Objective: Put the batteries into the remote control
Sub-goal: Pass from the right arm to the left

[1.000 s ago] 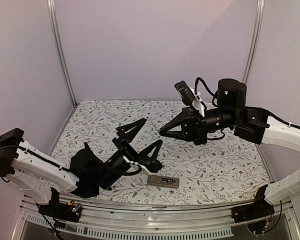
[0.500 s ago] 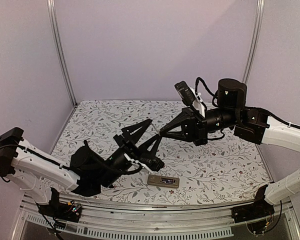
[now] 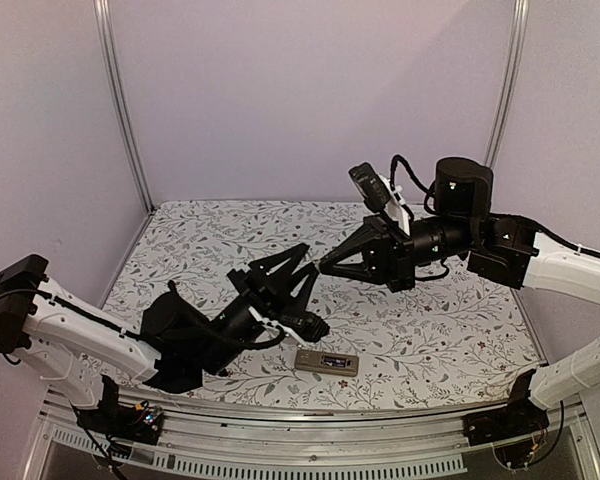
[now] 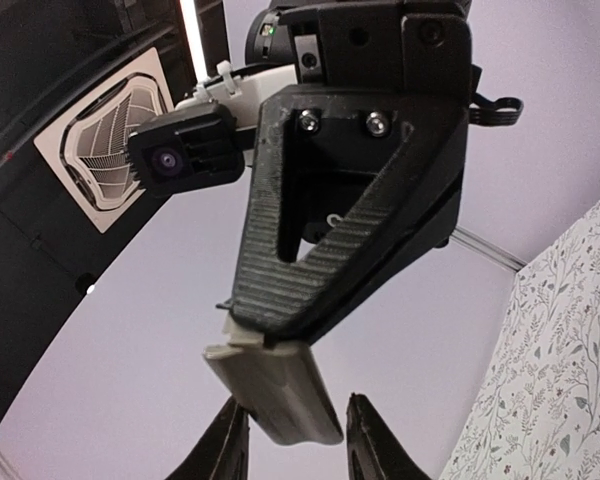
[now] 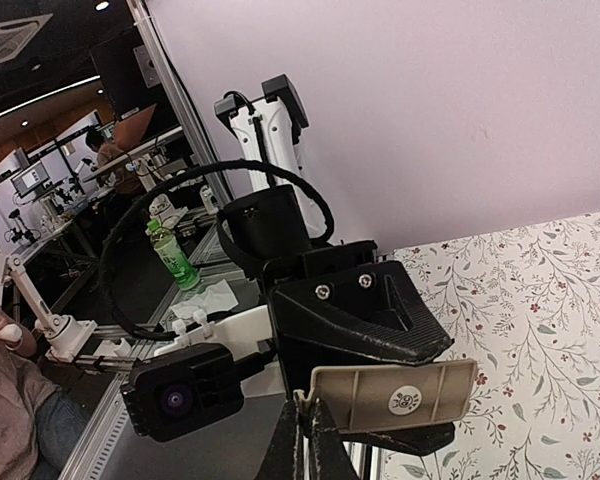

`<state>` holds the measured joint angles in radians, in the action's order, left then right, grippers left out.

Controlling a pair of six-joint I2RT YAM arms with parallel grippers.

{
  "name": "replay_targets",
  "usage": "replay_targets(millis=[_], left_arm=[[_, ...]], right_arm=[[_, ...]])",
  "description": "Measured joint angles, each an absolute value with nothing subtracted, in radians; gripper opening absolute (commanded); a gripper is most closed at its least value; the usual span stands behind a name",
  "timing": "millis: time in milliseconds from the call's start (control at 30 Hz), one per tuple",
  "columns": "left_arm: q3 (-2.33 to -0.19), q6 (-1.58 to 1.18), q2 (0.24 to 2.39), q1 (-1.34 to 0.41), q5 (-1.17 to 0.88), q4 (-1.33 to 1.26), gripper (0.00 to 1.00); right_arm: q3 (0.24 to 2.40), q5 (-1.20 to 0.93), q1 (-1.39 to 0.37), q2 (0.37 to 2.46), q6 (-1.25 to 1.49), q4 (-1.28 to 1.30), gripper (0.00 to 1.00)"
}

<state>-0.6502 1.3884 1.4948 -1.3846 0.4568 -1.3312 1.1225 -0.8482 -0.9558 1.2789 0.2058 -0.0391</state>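
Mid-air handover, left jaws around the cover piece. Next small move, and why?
Probably close the left gripper onto the grey cover piece. Its fingertips flank the cover's free end with gaps on both sides, while the right gripper pinches the other end. The right should release only after that.

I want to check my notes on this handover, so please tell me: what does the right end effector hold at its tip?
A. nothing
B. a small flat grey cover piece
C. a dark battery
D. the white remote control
B: the right end effector is shut on the flat grey cover piece, while the remote control lies apart from both arms.
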Motion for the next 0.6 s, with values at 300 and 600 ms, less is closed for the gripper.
replay_targets(millis=[300, 600], left_arm=[[-0.65, 1.399, 1.495, -1.385, 0.461, -1.335, 0.29], [-0.65, 1.421, 1.496, -1.385, 0.472, -1.347, 0.21]], right_arm=[[1.122, -0.849, -0.956, 1.281, 0.205, -0.039, 0.0], [1.122, -0.842, -0.957, 1.284, 0.199, -0.03, 0.31]])
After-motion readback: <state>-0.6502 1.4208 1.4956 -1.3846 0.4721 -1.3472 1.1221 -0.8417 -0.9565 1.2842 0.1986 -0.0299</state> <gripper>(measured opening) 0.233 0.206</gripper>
